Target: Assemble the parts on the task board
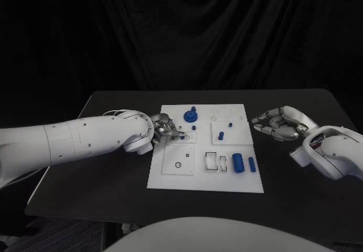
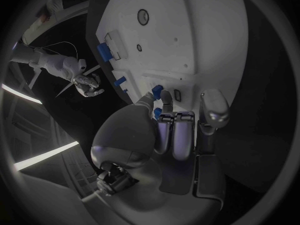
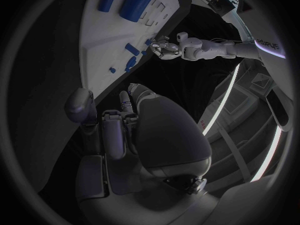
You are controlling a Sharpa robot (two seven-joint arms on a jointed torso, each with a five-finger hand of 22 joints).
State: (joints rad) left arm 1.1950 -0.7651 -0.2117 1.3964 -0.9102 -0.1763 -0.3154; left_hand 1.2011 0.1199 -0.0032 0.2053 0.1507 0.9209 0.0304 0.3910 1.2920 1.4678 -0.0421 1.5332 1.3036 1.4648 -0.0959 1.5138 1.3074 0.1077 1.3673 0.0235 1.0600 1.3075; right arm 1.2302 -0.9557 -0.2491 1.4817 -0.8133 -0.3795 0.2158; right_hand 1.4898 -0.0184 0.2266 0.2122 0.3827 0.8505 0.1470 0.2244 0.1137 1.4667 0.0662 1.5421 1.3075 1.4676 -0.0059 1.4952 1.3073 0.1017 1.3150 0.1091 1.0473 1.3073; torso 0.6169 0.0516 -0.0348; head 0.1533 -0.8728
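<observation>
Trouble could start at the small blue plastic peg (image 2: 157, 92) pinched in the silver left hand (image 1: 168, 133) over the left-middle of the white rectangular task board (image 1: 234, 181): a tilted entry would likely jam or drop it. The silver right hand (image 1: 276, 124) hangs clenched on nothing beside the board's right edge, above the black worktop (image 1: 98, 184), too far to steady anything.

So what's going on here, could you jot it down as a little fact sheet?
surface: black table
board: white task board, middle of table
parts: blue pieces on the board, among them a large cylinder
left hand: over the board's left edge, fingertips at a small blue part
right hand: beside the board's right edge, fingers curled, holding nothing
</observation>
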